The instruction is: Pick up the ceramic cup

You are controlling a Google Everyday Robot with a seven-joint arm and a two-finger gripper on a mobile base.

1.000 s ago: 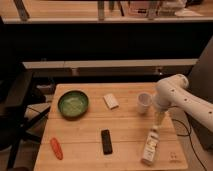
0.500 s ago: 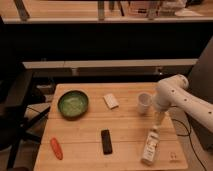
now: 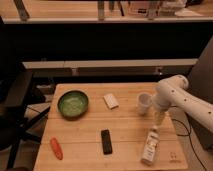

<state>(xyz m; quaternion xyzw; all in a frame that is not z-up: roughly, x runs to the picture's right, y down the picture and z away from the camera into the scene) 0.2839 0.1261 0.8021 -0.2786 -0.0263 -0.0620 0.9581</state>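
We see the gripper spread wide and empty just right of the ceramic cup, which stands upright on the pale wooden worktop. Far left of the cup, a black chair sits in the dim room.

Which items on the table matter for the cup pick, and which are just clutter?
Job: ceramic cup; gripper, open, hanging just right of it.
Lying about: green bowl, white packet, black bar, orange-red stick, clear bottle.
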